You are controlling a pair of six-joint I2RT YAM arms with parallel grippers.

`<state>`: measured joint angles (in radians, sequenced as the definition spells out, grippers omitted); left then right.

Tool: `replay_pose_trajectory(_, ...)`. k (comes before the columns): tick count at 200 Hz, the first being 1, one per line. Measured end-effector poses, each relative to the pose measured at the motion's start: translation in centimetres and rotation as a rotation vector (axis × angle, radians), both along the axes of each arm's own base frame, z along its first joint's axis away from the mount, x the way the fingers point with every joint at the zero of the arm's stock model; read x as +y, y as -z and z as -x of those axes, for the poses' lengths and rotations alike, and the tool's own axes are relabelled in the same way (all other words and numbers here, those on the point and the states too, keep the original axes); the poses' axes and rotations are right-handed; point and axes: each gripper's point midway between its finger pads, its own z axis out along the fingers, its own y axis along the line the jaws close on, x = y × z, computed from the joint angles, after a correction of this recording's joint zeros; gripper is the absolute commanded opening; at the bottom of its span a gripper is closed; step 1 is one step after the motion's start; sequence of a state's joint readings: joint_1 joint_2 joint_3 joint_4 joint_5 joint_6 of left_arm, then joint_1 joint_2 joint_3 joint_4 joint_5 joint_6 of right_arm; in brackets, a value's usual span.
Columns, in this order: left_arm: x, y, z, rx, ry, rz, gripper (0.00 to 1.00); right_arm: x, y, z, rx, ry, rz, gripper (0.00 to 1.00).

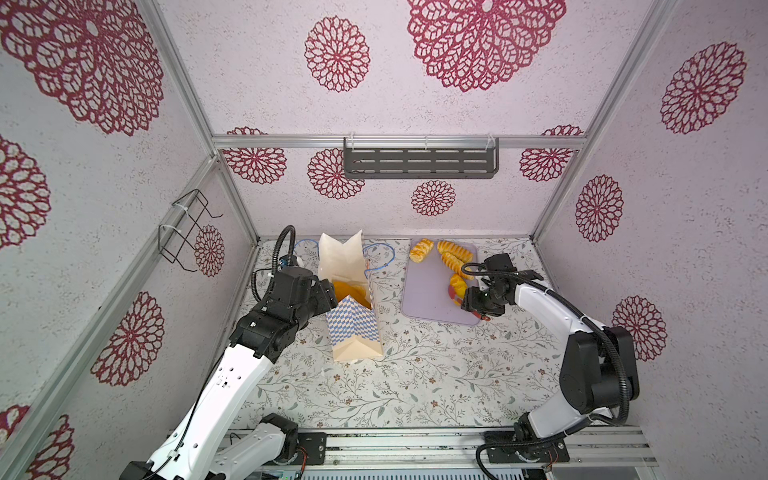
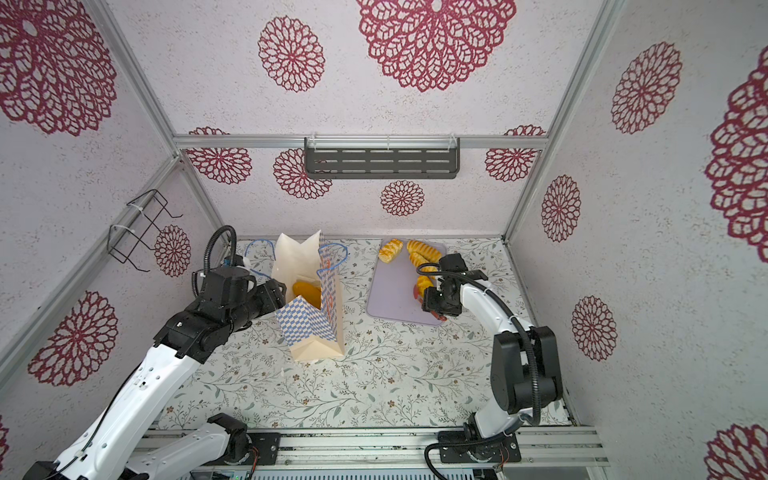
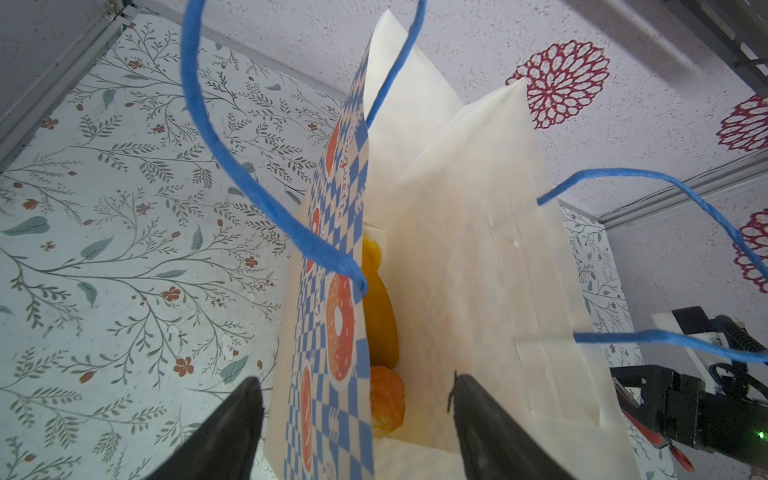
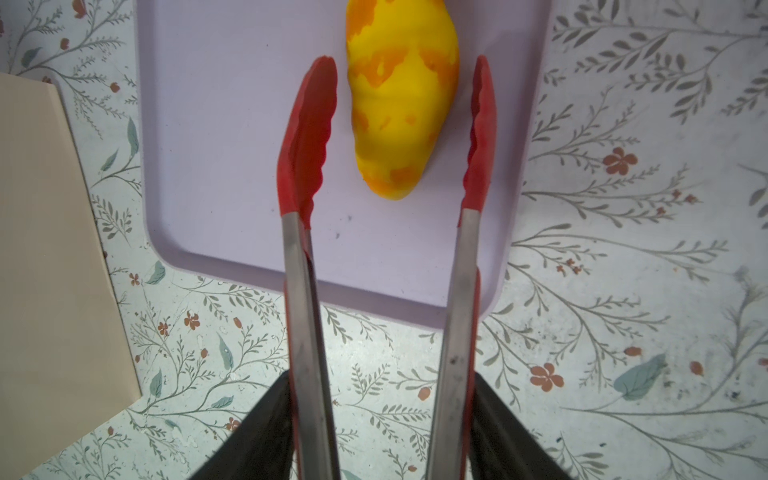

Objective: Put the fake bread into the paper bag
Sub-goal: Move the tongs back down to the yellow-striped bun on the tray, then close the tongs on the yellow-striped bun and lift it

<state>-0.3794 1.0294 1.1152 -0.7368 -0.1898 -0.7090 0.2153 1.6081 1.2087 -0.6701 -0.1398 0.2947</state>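
Observation:
The paper bag (image 1: pixel 353 328) (image 2: pixel 309 328) stands upright at the left middle of the table, its mouth open. Two orange pieces of fake bread (image 3: pixel 378 316) (image 3: pixel 386 401) lie inside it. My left gripper (image 1: pixel 328 295) (image 3: pixel 355 380) is open and straddles the bag's checkered wall, one finger outside and one inside. Several more pieces of fake bread (image 1: pixel 455 249) lie on the lilac tray (image 1: pixel 424 299). My right gripper (image 1: pixel 478 305) (image 4: pixel 380 382) is part open around the red tongs (image 4: pixel 303 311). The tongs' tips are spread on either side of a yellow piece (image 4: pixel 401 99) without touching it.
The bag's blue cord handles (image 3: pixel 232 166) loop out above its mouth on both sides. A dark slotted shelf (image 1: pixel 419 162) hangs on the back wall. A wire rack (image 1: pixel 187 228) sticks out from the left wall. The tray (image 4: pixel 228 145) sits near the back right corner.

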Motion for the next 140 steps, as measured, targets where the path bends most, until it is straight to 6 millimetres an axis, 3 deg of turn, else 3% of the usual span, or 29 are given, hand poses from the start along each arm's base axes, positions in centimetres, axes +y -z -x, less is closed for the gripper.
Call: replay_pose_trajectory(140,0.03,-0.03,0.02,-0.001,-0.001,0.0,0.77,0.26,0.62,-0.81,-0.006,-0.018,0.05,0.44)
